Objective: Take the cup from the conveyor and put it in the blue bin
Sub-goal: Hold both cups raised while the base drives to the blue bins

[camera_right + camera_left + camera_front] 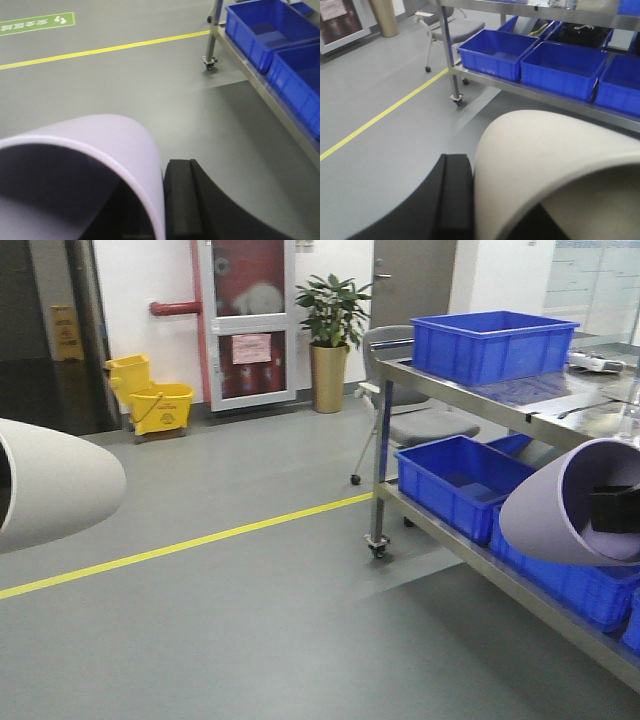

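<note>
2 cups are in view, both clear of the conveyor, which appears in no view. The lavender cup [565, 505] hangs in the air below and to the right of the blue bin [493, 343], with its long axis near level, base pointing left and mouth open to the right. The right fingers [182, 200] pinch its wall at the rim: 1 black finger lies against the outside in the wrist view, and 1 shows inside the mouth in the front view. The cream cup [55, 485] hangs well to the left of the blue bin, over bare floor [300, 620], also near level, base pointing right. The left fingers [455, 200] are closed on its rim, 1 flat on the outer wall; the inner one is hidden. The blue bin stands on top of the steel rack [470, 390], above the lower blue bins [455, 480]. Judgement: the right arm is much the nearer. Its cup must rise above the bin's rim and travel left before release.
</note>
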